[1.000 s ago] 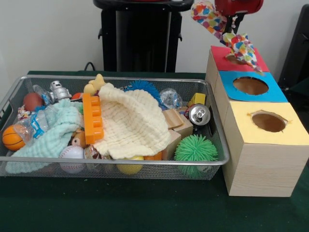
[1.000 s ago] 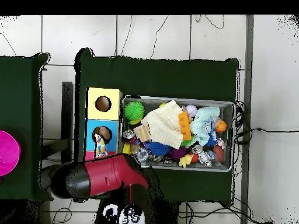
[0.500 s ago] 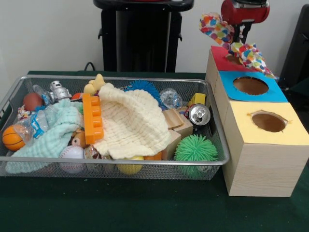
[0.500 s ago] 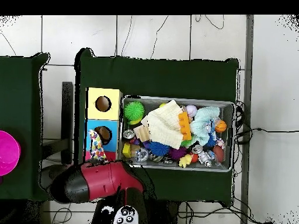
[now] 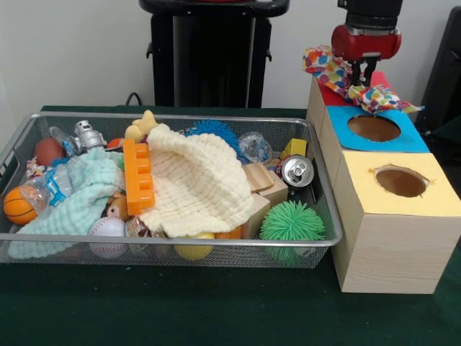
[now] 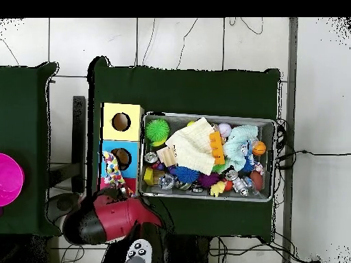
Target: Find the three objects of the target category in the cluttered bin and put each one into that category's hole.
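Your red and black gripper (image 5: 362, 74), at the front view's upper right, is clenched on a patchwork multicoloured cloth (image 5: 337, 72) that drapes over the red-topped wooden box (image 5: 325, 92). I judge this item not yet deposited; how many went in already can't be told. The wire mesh bin (image 5: 328, 216) remains crowded. Overhead, the arm hides the red hole; the cloth (image 6: 113, 170) lies at frame left.

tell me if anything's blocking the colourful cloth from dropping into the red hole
Nothing visible does. The colourful cloth hangs from the gripper right over the red box top, draped across where its hole would be, so the hole itself is hidden in both views.
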Robot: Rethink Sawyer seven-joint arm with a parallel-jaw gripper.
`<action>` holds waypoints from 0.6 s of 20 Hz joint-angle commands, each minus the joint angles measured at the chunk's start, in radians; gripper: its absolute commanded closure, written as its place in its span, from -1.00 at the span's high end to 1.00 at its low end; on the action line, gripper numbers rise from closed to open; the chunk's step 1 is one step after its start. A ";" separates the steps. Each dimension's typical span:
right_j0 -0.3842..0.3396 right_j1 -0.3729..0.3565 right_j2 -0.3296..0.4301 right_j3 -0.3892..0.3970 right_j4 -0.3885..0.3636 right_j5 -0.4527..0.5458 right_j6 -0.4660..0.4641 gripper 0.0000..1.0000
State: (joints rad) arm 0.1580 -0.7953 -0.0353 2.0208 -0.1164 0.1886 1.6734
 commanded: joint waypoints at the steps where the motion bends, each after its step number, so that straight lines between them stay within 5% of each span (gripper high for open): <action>1: 0.029 0.147 -0.021 0.032 0.066 -0.096 0.273 -1.00; 12: 0.037 0.196 -0.010 0.041 0.180 -0.070 0.282 -1.00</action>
State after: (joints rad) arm 0.2091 -0.7765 -0.0926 2.0218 -0.0168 0.1696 1.6751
